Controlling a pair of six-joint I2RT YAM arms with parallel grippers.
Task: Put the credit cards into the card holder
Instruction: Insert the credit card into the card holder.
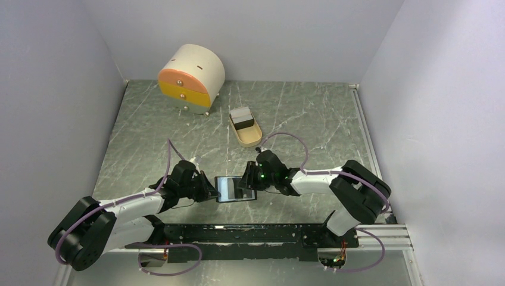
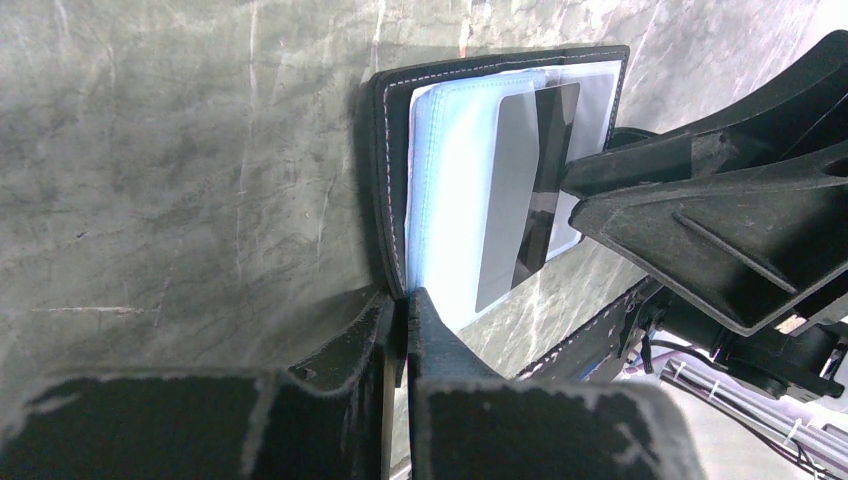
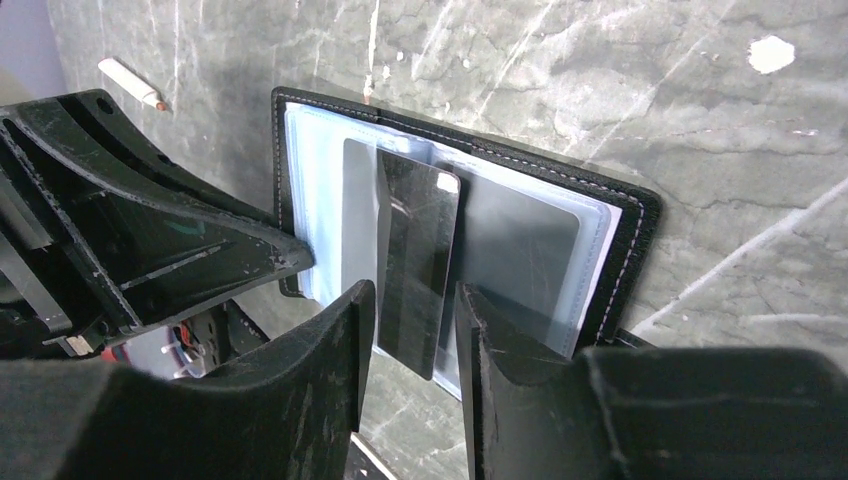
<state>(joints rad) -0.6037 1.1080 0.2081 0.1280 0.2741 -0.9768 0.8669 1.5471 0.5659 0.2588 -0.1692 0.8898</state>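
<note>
The card holder (image 1: 235, 188) lies open on the table between both arms, its blue inner face and clear sleeves up (image 2: 445, 190) (image 3: 590, 215). My left gripper (image 1: 209, 189) (image 2: 405, 300) is shut on the holder's black edge. A black credit card (image 3: 415, 255) (image 2: 548, 170) sticks partway out of a sleeve, beside a grey card (image 2: 505, 200). My right gripper (image 1: 247, 179) (image 3: 415, 290) is open, one finger on each side of the black card's free end, with a gap showing at the left finger. More credit cards (image 1: 241, 116) stand in the tan tray.
The tan oval tray (image 1: 248, 136) sits behind the holder toward the back. A round cream drawer unit (image 1: 190, 74) with orange and yellow fronts stands at the back left. A small white stick (image 3: 130, 85) lies near the left arm. Walls enclose three sides.
</note>
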